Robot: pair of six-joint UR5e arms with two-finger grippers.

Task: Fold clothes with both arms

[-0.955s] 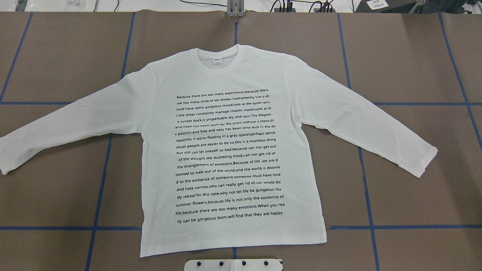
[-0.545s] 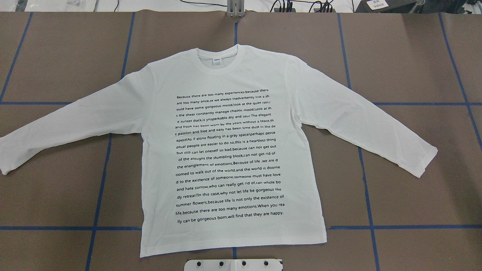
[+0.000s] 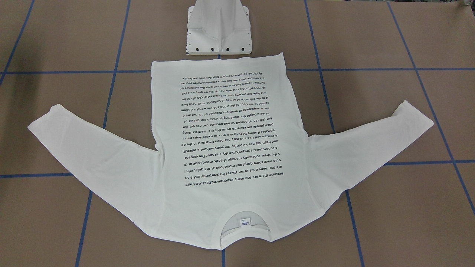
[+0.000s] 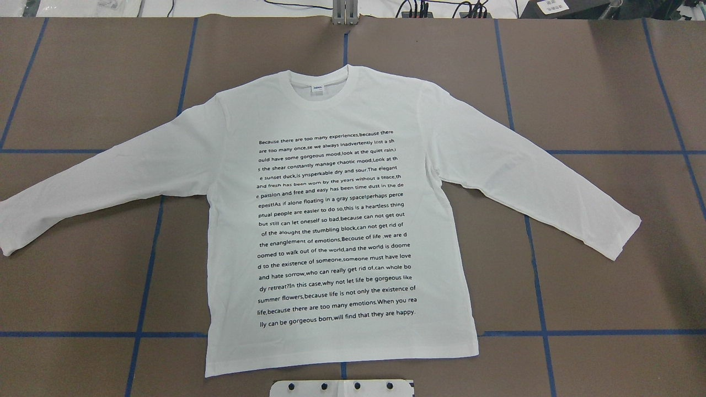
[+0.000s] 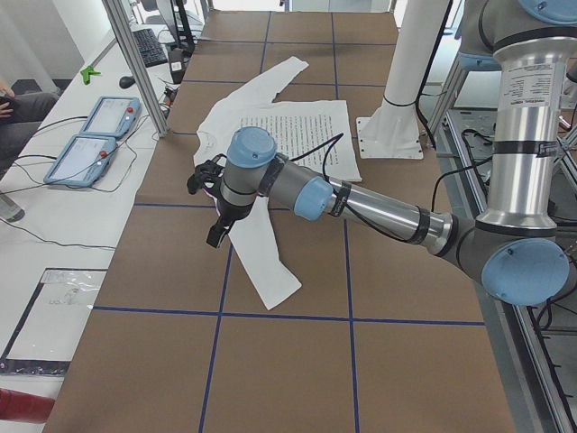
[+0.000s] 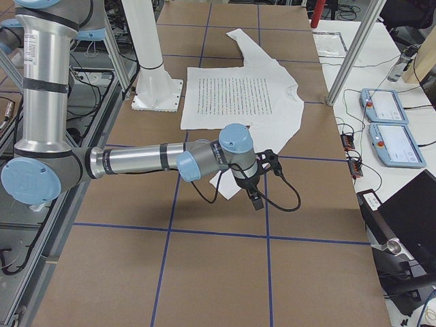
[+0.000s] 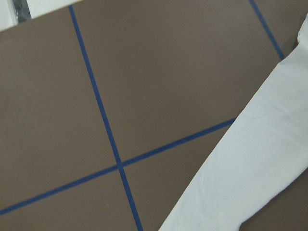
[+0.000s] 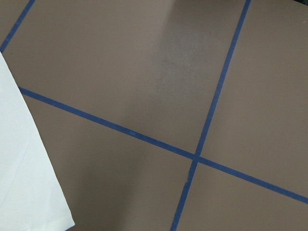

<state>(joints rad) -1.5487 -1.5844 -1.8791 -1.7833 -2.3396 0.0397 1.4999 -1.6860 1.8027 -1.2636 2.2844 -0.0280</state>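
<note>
One brown desk (image 4: pixel 606 82), gridded with blue tape lines (image 4: pixel 83 334), carries everything. A single white long-sleeved shirt (image 4: pixel 231 220) lies flat and face up at its middle. The hem is on the robot's side, the neck is at the far side, and the sleeves are spread out left and right, slanting back toward the robot.

The overhead and front-facing views show the whole shirt; only the two side views show the arms. In the left-end view the left arm (image 5: pixel 379 212) reaches low and nearly level from its base across the desk. Its wrist is bent down over the sleeve on that side. The right-end view shows the right arm (image 6: pixel 136 160) mirrored in the same pose over the other sleeve.

The white pedestal base (image 3: pixel 219 33) stands just beside the hem, apart from it. A block of black text lines (image 4: pixel 333 229) fills the chest.

The left gripper (image 5: pixel 215 233) and the right gripper (image 6: pixel 255 197) point downward above the sleeves. Whether their fingers are apart or together cannot be told, but they are clear of the cloth. Each wrist view shows only bare desk, tape and a strip of white sleeve (image 7: pixel 250 168).

The ribbed collar (image 4: pixel 322 103) holds a small label (image 4: pixel 318 90).
</note>
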